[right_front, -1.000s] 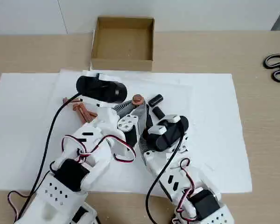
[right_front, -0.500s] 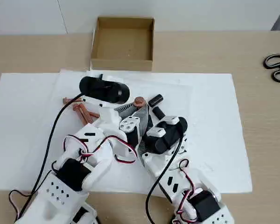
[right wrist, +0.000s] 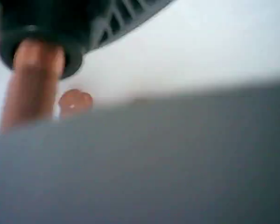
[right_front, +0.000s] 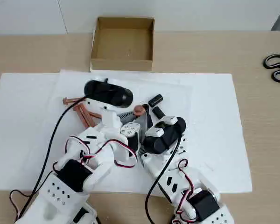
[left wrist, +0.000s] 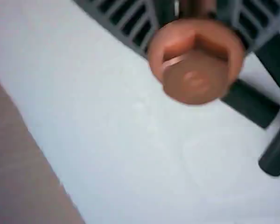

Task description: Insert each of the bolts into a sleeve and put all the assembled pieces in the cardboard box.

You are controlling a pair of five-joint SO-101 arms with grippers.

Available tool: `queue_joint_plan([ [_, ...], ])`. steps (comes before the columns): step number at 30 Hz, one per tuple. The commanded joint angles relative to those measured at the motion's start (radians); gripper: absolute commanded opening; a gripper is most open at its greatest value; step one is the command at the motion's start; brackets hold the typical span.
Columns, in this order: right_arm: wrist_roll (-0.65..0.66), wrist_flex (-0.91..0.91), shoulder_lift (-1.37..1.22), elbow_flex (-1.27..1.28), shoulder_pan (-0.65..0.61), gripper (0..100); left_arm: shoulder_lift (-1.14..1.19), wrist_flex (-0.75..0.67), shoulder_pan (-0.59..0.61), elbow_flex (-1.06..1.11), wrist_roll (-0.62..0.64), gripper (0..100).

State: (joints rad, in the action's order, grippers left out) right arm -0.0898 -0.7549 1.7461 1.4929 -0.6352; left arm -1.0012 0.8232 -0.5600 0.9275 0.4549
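Bolt (left wrist: 194, 65), clamped in left gripper (right_front: 133, 116) jaws at frame centre, sits partway in sleeve (right wrist: 42, 23) clamped by right gripper (right_front: 147, 122); a misaligned push could jam it or pop it loose.

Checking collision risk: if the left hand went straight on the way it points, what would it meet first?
Probably a loose black sleeve on the white paper, just past the bolt the left hand grips. Height above the paper is unclear, so it might pass over.
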Motion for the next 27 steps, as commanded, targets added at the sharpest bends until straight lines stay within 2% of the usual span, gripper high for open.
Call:
queue_joint_plan([
  [1, -0.005, 0.021, 0.024, -0.011, -0.001, 0.6, -0.006, 0.002, -0.026, 0.013, -0.008, 0],
  [14, -0.005, 0.021, 0.024, -0.011, -0.001, 0.6, -0.012, 0.014, -0.037, 0.077, -0.064, 1],
  [21, -0.005, 0.019, 0.024, -0.009, -0.001, 0.6, -0.014, 0.127, -0.038, 0.067, -0.061, 23],
  [27, -0.005, 0.019, 0.024, 0.015, 0.001, 0.6, -0.014, 0.233, -0.037, -0.016, -0.063, 26],
])
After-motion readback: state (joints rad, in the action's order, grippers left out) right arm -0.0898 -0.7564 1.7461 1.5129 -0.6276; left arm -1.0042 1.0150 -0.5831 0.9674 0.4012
